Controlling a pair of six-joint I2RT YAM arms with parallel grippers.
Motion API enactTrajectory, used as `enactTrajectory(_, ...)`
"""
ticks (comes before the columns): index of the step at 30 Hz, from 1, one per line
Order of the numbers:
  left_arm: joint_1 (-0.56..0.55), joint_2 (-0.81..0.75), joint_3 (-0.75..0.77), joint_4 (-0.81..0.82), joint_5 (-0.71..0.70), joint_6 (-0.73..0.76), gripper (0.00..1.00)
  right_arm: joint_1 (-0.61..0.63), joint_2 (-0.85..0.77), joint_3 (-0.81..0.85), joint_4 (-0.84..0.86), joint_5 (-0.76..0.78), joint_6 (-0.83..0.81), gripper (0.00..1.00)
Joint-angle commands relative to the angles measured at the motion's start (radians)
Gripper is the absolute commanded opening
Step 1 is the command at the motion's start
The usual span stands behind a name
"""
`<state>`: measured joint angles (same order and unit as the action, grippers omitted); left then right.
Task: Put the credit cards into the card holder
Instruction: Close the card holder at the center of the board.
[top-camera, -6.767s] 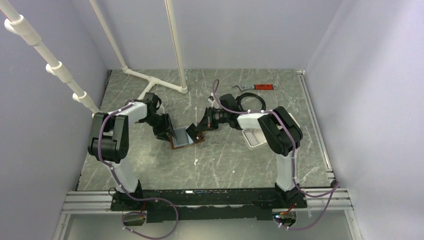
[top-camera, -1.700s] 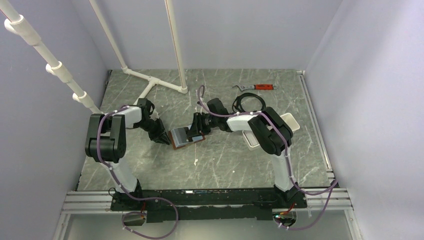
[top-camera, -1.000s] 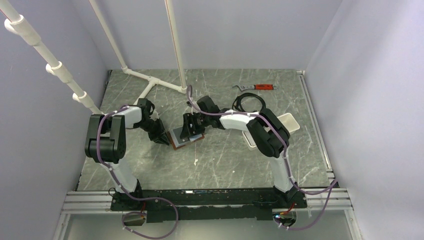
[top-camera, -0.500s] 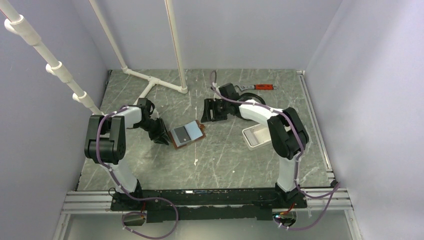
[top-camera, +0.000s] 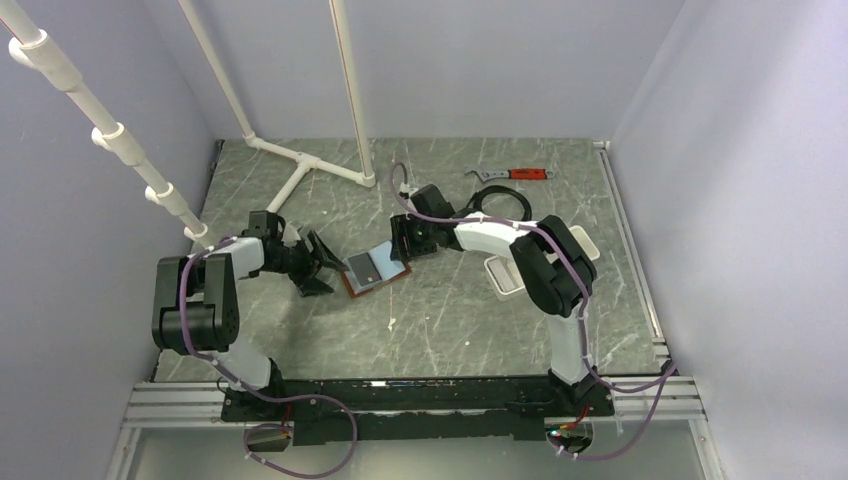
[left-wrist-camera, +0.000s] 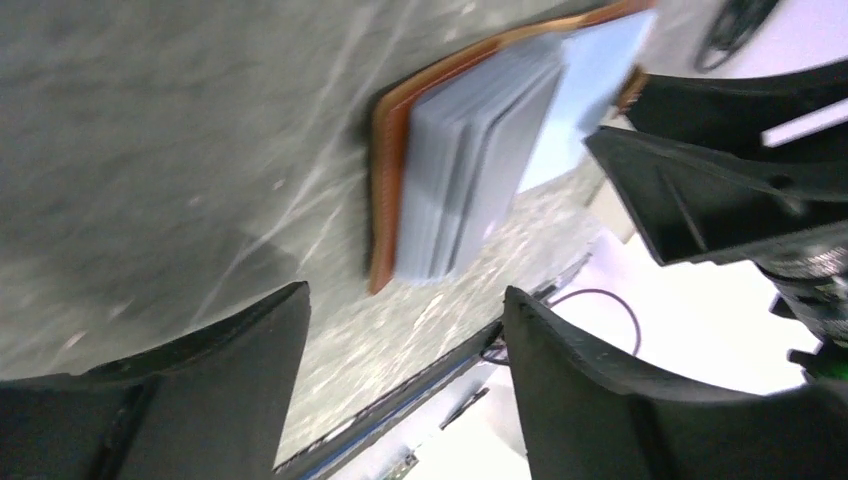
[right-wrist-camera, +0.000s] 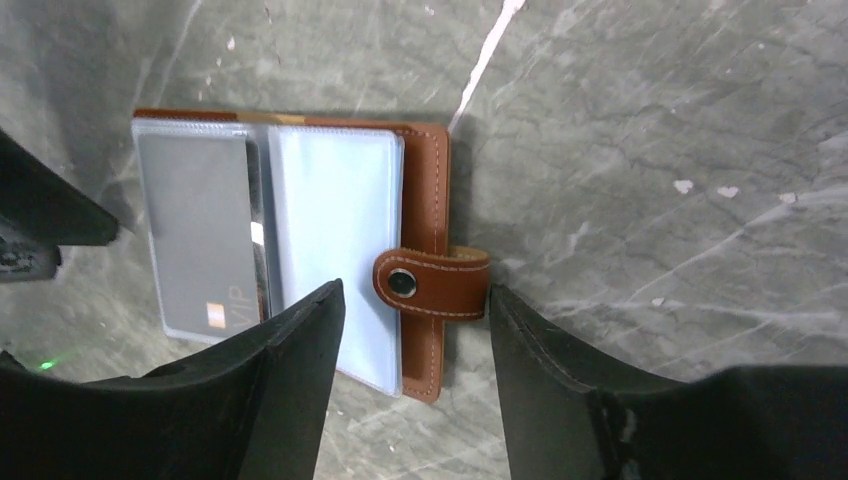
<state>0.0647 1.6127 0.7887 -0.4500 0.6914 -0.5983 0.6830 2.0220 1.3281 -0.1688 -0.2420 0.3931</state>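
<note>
Right pincer (top-camera: 405, 240) has returned to the card holder (top-camera: 375, 267), jaws spread wide, holding nothing. Left pincer (top-camera: 320, 264) is just left of the holder, likewise open and empty. Card holder lies open on the table (top-camera: 450, 320), centre frame. One grey credit card (right-wrist-camera: 195, 240) sits in its left sleeve.

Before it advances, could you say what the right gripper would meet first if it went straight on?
Probably the closing tab of the card holder, framed between the open fingers; depth unclear.
</note>
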Motion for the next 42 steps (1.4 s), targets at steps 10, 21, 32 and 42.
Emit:
enactTrajectory(10,-0.058,0.086,0.011,0.479,0.269,-0.25,0.83,-0.013,0.047,-0.033,0.135,-0.116,0.089,0.48)
enactTrajectory(21,-0.128,-0.003,0.14,0.499,0.309,-0.338,0.76,-0.013,0.031,-0.112,0.269,-0.224,0.232,0.43)
enactTrajectory(32,-0.093,-0.075,0.171,-0.033,-0.06,-0.021,0.97,-0.014,0.043,-0.061,0.149,-0.123,0.148,0.43)
enactTrajectory(42,-0.099,-0.084,0.004,0.093,-0.217,-0.096,0.99,-0.016,0.053,-0.054,0.147,-0.139,0.139,0.4)
